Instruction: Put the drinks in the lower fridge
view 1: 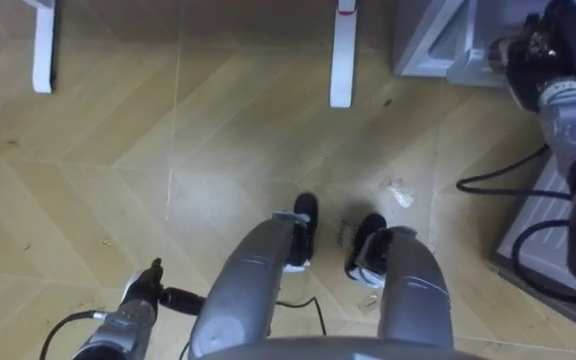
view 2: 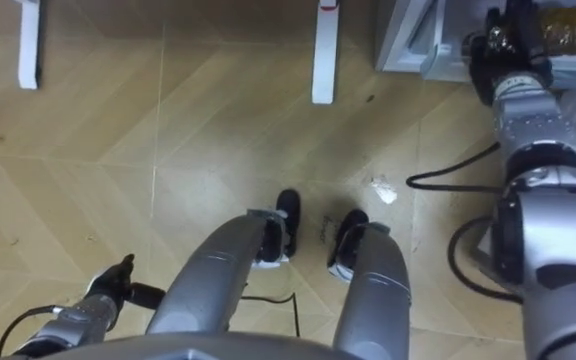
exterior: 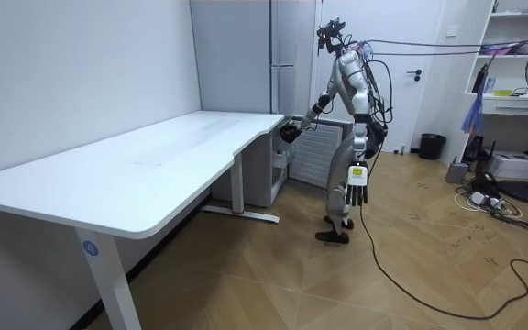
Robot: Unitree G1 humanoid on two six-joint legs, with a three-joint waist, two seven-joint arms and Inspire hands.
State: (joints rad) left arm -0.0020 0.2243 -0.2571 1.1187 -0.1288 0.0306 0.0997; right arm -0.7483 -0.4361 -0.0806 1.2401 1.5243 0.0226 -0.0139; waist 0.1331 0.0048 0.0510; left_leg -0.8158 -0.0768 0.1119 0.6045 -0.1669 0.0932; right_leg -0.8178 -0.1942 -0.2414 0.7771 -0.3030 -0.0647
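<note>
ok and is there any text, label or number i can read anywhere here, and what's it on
No text reads clearly enough to quote.
Round blue sticker on the table leg: pale mark, too small to read.
Tag on the left hand: too small to read.
Items on the shelf: print too blurred.

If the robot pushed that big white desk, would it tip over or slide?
It probably wouldn't tip: the desk has a wide top and stands on long flat feet. It looks heavy, since it is so long. On the smooth wooden floor it might slide a little if pushed hard.
</note>
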